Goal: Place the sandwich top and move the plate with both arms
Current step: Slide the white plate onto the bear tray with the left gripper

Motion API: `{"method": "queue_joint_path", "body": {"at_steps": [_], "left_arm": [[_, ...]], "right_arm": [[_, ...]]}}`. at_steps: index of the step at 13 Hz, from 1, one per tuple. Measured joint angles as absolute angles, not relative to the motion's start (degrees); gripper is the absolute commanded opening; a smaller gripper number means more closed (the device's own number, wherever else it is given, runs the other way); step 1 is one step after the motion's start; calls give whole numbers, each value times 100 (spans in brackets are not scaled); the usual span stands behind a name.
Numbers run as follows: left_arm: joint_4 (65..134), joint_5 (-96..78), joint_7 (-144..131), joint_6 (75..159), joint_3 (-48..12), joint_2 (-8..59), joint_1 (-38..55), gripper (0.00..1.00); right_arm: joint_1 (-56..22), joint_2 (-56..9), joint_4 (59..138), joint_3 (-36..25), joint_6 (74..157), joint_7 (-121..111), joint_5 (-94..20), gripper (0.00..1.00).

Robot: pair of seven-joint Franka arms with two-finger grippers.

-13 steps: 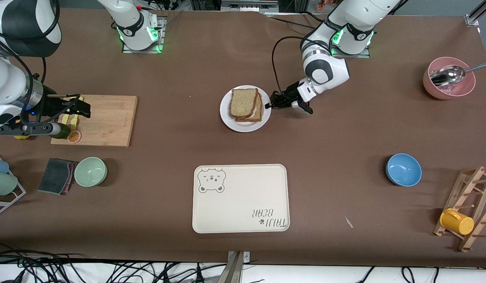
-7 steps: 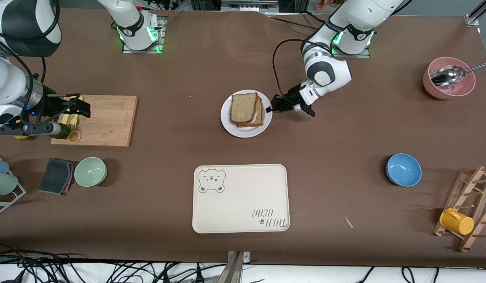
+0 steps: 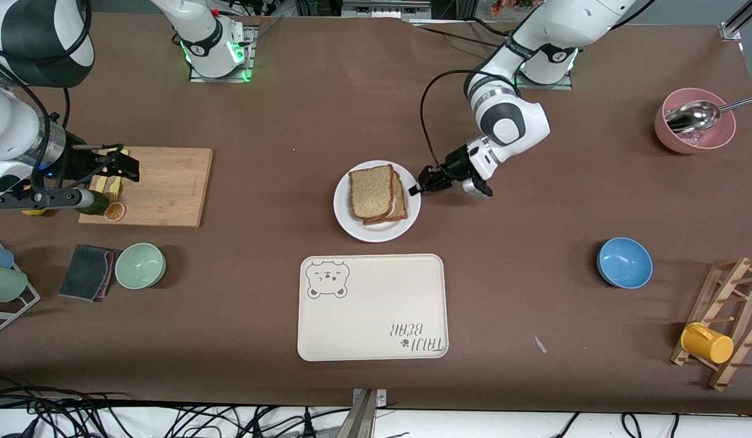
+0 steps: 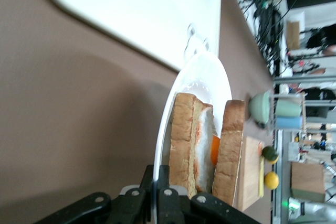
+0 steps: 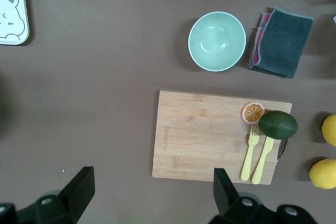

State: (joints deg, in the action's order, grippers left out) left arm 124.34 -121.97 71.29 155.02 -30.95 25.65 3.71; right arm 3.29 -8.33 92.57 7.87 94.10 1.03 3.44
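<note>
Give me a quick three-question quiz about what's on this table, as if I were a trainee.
1. True or false: the left end effector is shut on the rim of the plate.
2. What lies on the plate? A) the sandwich top on a stack B) a lemon C) a spoon
3. Fill in: the right end effector hovers open over the ____.

Key: 1 true; 2 A; 3 cutting board.

Glossy white plate (image 3: 377, 230), speckled rough bread slice (image 3: 371, 191), matt brown table covering (image 3: 534, 207), wooden cutting board (image 3: 163, 185)
</note>
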Motion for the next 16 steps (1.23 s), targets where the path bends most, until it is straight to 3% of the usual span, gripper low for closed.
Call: {"method": "queue_joint_path", "body": {"at_steps": [11, 16], "left_arm": [[9921, -12189, 7124, 15743, -2455, 4209, 356, 0], [8610, -12181, 7100, 16219, -1896, 5185, 1082, 0]], "right_arm": [[328, -780, 9240, 675, 9422, 98, 340, 100], [328, -523, 9218, 468, 9422, 101, 292, 100]]}}
